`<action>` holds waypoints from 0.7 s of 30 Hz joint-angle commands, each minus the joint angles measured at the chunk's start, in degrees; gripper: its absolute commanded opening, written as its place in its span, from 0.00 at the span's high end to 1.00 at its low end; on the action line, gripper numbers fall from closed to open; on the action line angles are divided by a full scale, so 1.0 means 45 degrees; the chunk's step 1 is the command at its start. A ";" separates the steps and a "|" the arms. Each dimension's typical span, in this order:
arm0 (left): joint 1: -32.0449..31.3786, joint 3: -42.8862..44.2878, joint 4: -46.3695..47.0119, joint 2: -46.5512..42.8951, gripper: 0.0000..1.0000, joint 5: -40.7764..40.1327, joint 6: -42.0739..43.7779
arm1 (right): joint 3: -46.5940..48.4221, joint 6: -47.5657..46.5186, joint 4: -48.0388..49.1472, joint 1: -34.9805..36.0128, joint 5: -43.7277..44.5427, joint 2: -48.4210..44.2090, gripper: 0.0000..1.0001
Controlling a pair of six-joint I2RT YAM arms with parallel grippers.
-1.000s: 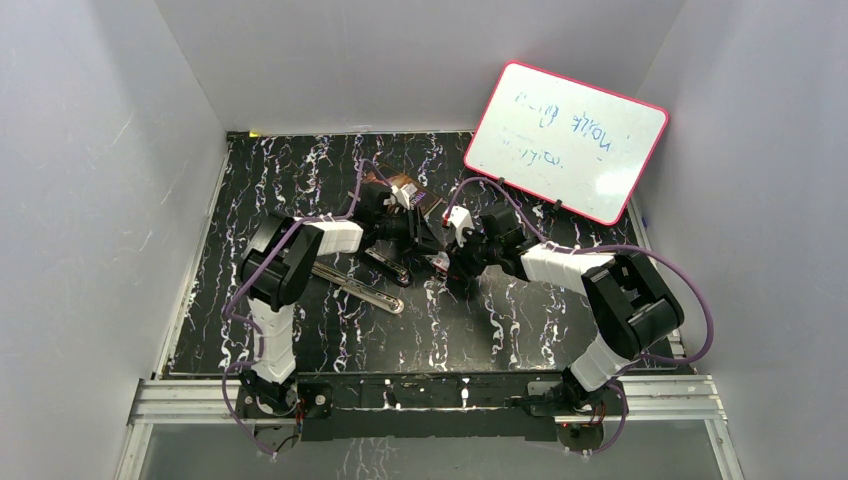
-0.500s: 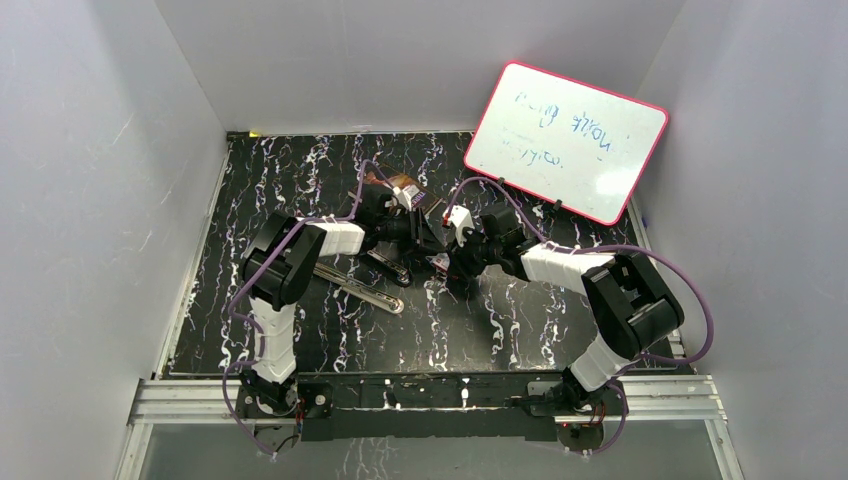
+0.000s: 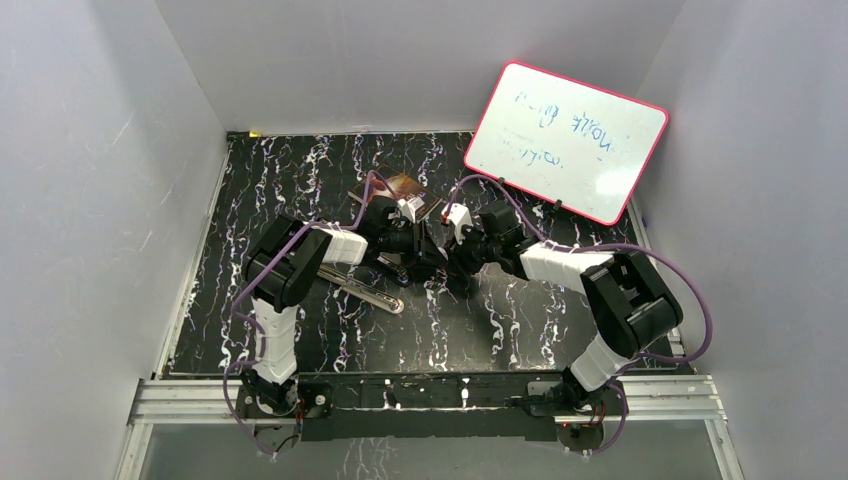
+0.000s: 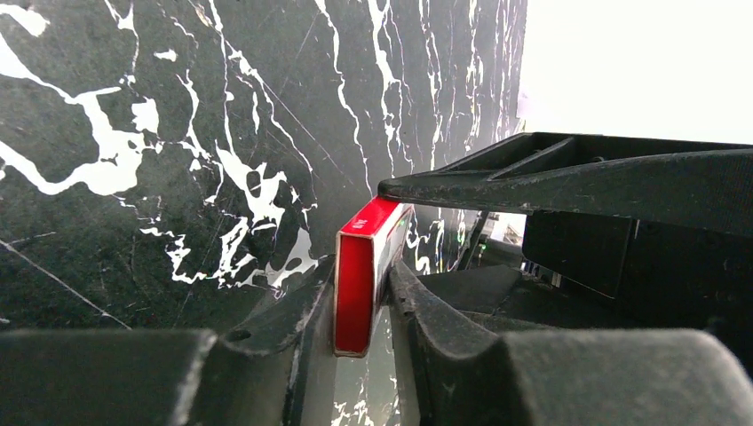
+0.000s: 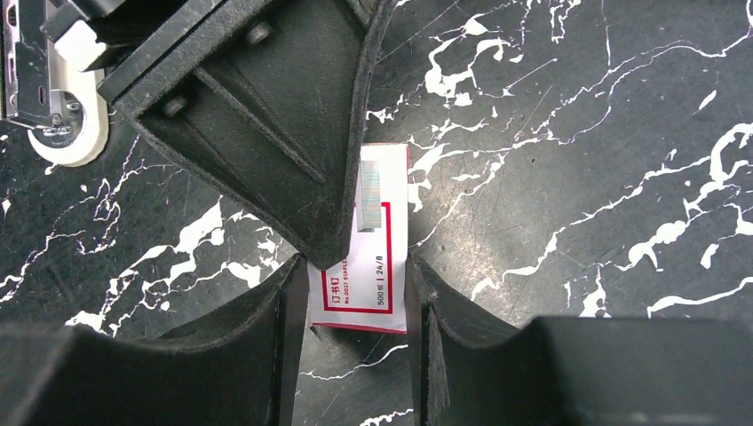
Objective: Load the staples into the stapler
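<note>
A small white-and-red staple box [image 5: 377, 266] is in the air above the black marbled table, and both grippers hold it. My right gripper [image 5: 355, 260] is shut on its two long sides. My left gripper [image 4: 362, 271] is shut across its thin red end [image 4: 360, 275], with one left finger [image 5: 293, 133] lying over the box's printed face. In the left wrist view a right finger [image 4: 577, 182] crosses above the box. The staples themselves are hidden inside the box. The stapler [image 3: 372, 292] lies opened out left of the grippers, its chrome rail on the table.
A pink-framed whiteboard [image 3: 565, 140] leans at the back right. A brown object [image 3: 403, 186] sits just behind the left wrist. White walls enclose the table [image 3: 300, 180] on the left, right and back.
The left gripper has shifted slightly right and nearer, toward the right gripper, and its jaws have narrowed onto the box. The right arm has stayed put.
</note>
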 commanded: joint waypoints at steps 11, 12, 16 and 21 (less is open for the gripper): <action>0.0808 0.0491 -0.0460 -0.1317 0.59 -0.0165 0.0516 | 0.0383 -0.0656 -0.0403 0.0022 0.0410 -0.0341 0.71; 0.0984 0.0509 -0.0615 -0.1419 0.58 -0.0212 0.0626 | 0.0387 -0.0642 -0.0411 0.0022 0.0412 -0.0365 0.71; 0.1123 0.0704 -0.1343 -0.1584 0.56 -0.0325 0.1136 | 0.0462 -0.0612 -0.0446 0.0022 0.0387 -0.0316 0.71; 0.1123 0.0503 -0.0701 -0.1447 0.62 -0.0036 0.0772 | 0.0532 -0.0626 -0.0433 0.0022 0.0357 -0.0220 0.71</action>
